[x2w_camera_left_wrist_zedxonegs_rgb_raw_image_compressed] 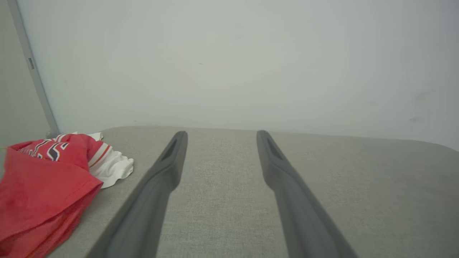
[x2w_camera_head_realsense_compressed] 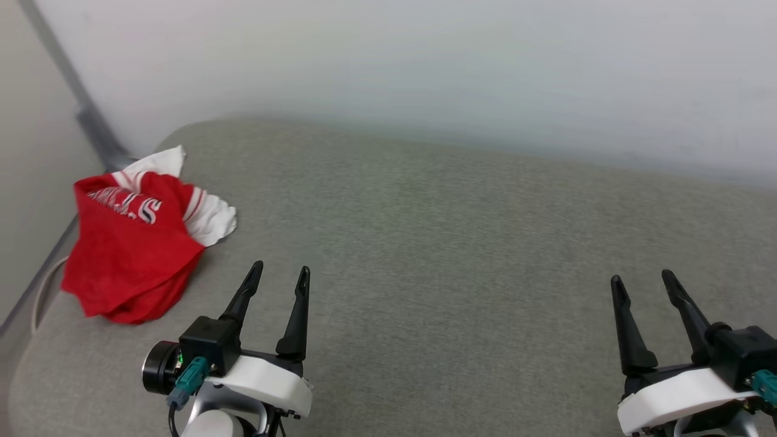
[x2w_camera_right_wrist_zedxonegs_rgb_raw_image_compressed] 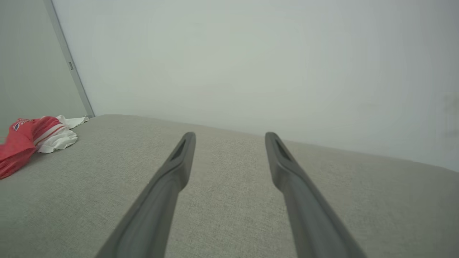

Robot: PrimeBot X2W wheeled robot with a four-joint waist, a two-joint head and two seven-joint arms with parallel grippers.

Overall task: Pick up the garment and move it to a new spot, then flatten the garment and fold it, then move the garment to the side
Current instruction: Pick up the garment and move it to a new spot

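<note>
The garment, a red shirt with white sleeves and striped trim, lies crumpled in a heap at the far left of the grey padded surface. Part of its lettering shows on top. It also appears at the left edge of the left wrist view and far left in the right wrist view. My left gripper hovers open just right of the heap, holding nothing. Far to the right, my right gripper is open and holds nothing.
A pale wall rises right behind the padded surface. A grey vertical strip runs down the wall corner behind the garment. The surface's rounded left edge drops off beside the heap.
</note>
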